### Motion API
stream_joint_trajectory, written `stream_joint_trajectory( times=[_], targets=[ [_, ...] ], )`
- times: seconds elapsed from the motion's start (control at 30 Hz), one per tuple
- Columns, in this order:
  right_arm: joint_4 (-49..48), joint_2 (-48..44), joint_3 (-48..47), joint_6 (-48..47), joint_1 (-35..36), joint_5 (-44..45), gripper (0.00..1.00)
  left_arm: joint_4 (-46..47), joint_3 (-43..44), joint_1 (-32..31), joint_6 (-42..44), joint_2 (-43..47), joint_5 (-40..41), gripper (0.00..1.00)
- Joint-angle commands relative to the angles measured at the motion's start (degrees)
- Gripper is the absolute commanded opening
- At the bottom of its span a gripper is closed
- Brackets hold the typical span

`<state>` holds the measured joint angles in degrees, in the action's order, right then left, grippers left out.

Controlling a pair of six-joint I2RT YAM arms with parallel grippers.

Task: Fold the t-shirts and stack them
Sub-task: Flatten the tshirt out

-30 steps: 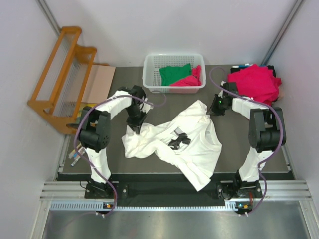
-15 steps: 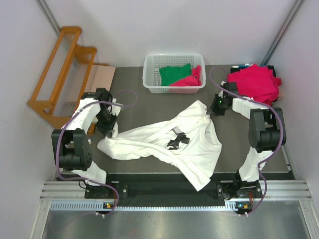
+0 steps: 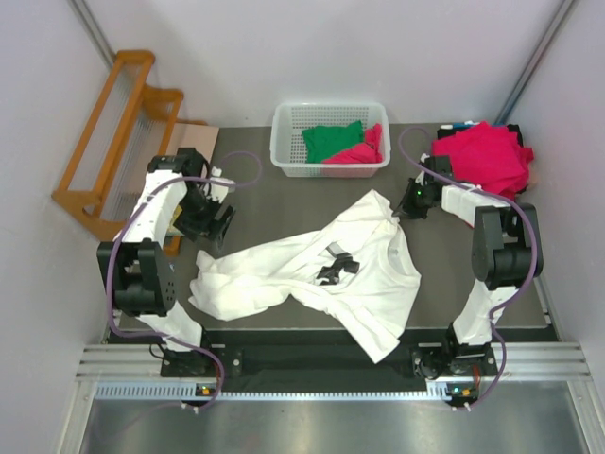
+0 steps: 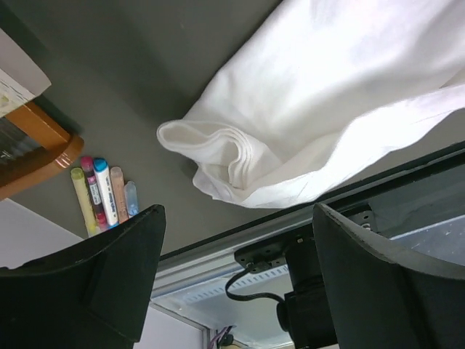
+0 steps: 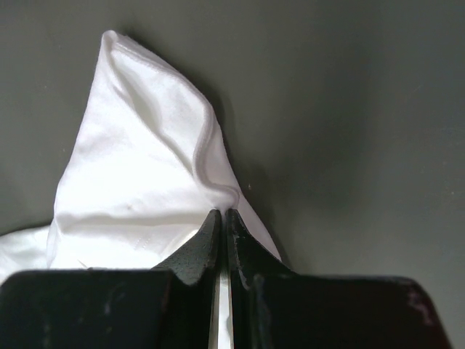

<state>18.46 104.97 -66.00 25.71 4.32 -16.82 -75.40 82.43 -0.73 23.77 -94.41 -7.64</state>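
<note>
The large white t-shirt (image 3: 369, 284) lies crumpled across the middle of the table, its small black chest print (image 3: 337, 266) showing. Its left end (image 4: 240, 163) rests bunched on the mat near the front edge. My left gripper (image 3: 219, 223) hovers just above and left of that end, open, with nothing between its fingers (image 4: 109, 276). At the shirt's upper right corner my right gripper (image 3: 403, 210) is shut on the white t-shirt's shoulder (image 5: 218, 185). A green t-shirt (image 3: 333, 140) and a crimson-pink one (image 3: 359, 151) lie in the basket. More crimson-pink t-shirts (image 3: 482, 156) are piled at the back right.
The white lattice basket (image 3: 284, 161) stands at the back centre. A wooden rack (image 3: 109, 142) leans at the left, with several markers (image 4: 102, 193) beside the mat's left edge. The table's metal front rail (image 4: 218, 247) runs just below the shirt's left end.
My left gripper dragged the shirt's left end leftwards, then opened and let it go. That end now lies on the mat. The right arm has not moved.
</note>
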Motion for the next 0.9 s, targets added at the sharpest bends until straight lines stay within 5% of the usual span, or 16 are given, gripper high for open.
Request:
stream_joint_trajectory(
  times=[0.0, 0.43, 0.87],
  targets=[
    [-1.4, -1.9, -0.7, -0.1, -0.8, -0.3, 0.00, -1.3, 2.8, 0.1, -1.4, -2.8, -2.5, 0.87],
    [-1.4, -1.8, -0.7, 0.0, -1.2, -0.5, 0.00, 5.5, -10.8, -0.2, -2.1, -3.1, -1.2, 0.82],
    [-2.6, -1.9, 0.7, 0.2, -1.2, -1.4, 0.00, 11.8, -3.1, -0.1, -6.3, -6.7, 4.2, 0.80]
  ],
)
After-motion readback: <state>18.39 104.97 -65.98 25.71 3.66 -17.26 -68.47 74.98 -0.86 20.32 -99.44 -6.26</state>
